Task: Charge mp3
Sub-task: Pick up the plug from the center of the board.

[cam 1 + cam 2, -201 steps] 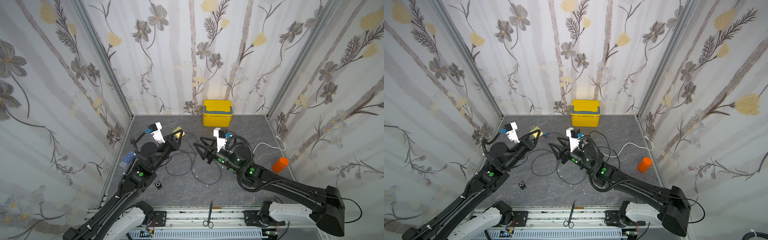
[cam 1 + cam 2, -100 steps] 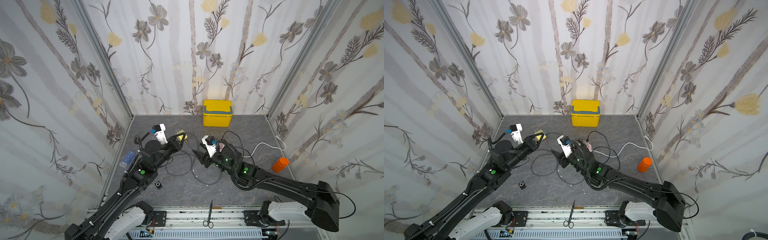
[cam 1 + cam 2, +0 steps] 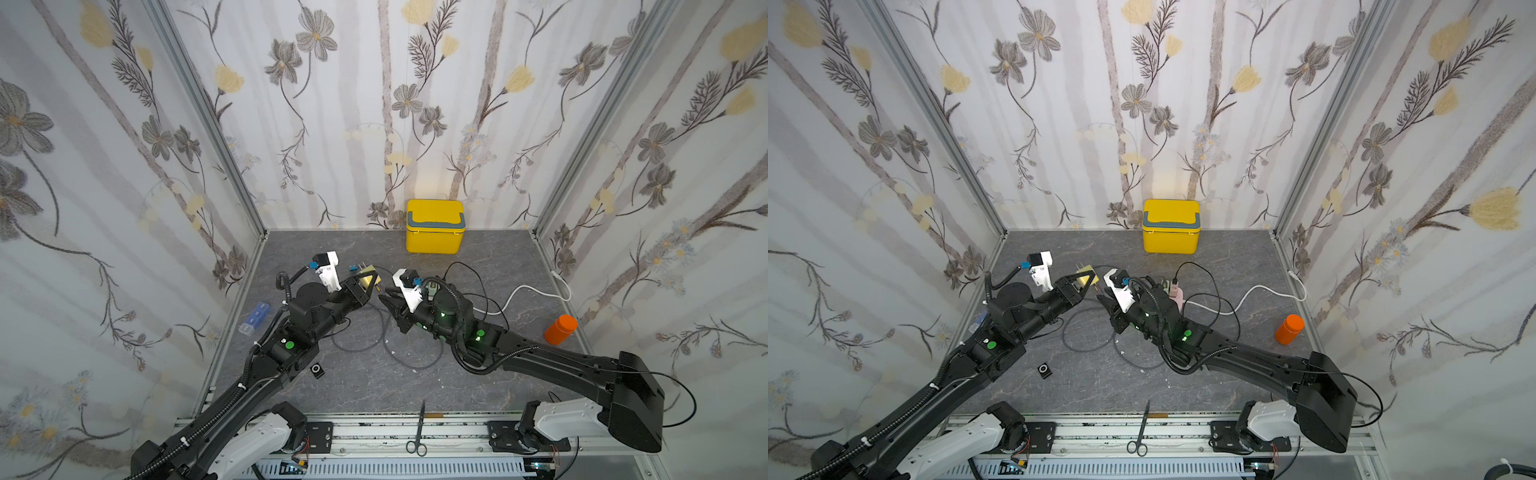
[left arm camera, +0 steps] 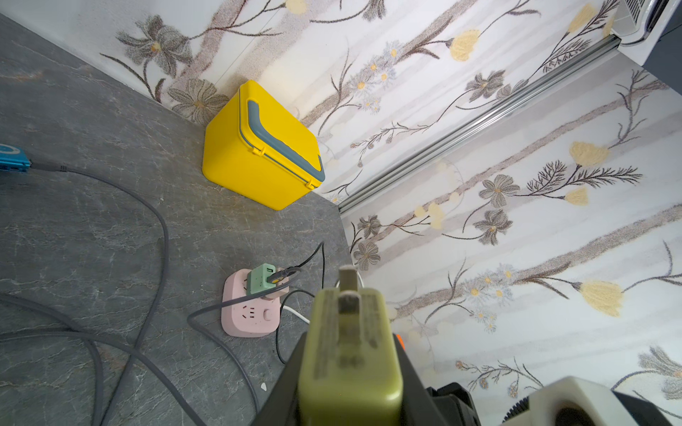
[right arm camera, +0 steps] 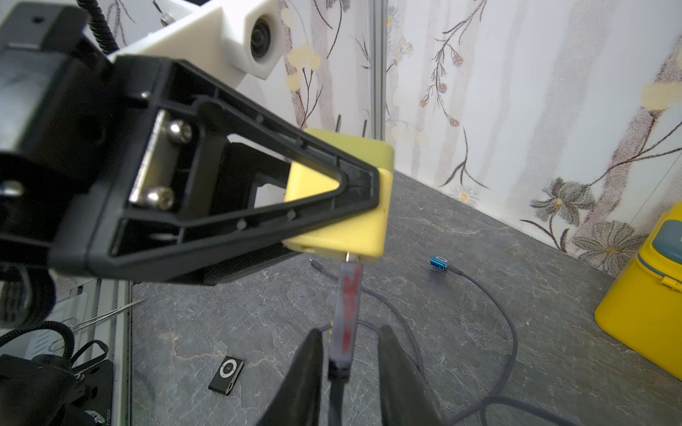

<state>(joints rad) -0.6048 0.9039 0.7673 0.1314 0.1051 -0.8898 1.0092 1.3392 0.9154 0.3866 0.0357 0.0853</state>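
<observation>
The right tool (image 5: pixel 349 333) had swung in and narrowed around the USB plug (image 5: pixel 348 295), which met the yellow charger (image 5: pixel 343 228) clenched in the left tool (image 3: pixel 360 289). Whether the right tool actually gripped the plug could not be told. The blue mp3 (image 5: pixel 439 263) lay cabled on the worktop (image 5: pixel 461 350), so only the wall connection seemed left.

Yellow box (image 3: pixel 434 226), orange bottle (image 3: pixel 560 329), scissors (image 3: pixel 419 432), perhaps a pillbox (image 3: pixel 254 318).

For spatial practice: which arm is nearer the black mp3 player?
Left. The left arm lies beside the black mp3 player; right arm is farther off, toward the orange bottle.
</observation>
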